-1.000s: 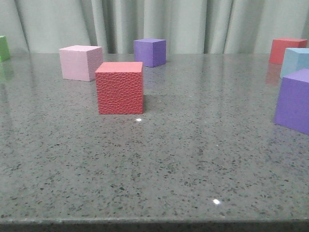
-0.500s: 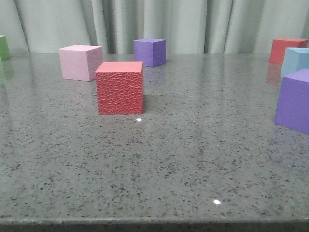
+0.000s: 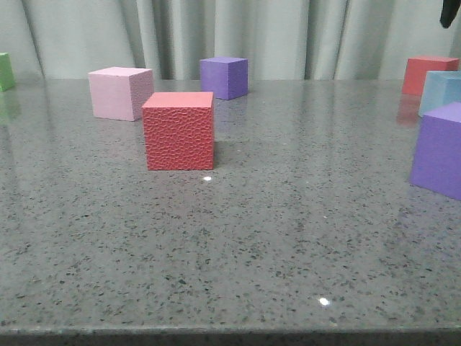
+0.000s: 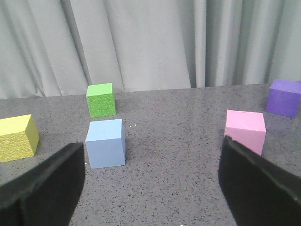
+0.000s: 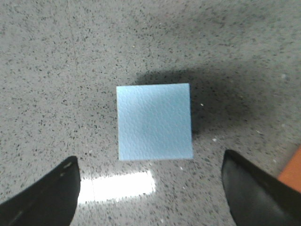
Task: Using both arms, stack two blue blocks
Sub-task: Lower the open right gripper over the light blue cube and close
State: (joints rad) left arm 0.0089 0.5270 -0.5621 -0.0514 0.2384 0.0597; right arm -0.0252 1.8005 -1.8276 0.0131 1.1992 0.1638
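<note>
Two blue blocks: one (image 5: 154, 122) sits on the bench (image 5: 56, 56) under the wide right hand (image 5: 150, 197), other (image 4: 106, 149) ahead of the wide left hand (image 4: 150, 188). Likely light, rigid, faintly textured; opposite flat sides should be gripped.

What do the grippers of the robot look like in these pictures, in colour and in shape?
Both are plain black. The left gripper has two broad, matte fingers with rounded corners. The right gripper has similar dark, wedge-like fingers. In the front view, only a small black tip shows at the top right corner. No cables or markings are visible.
</note>
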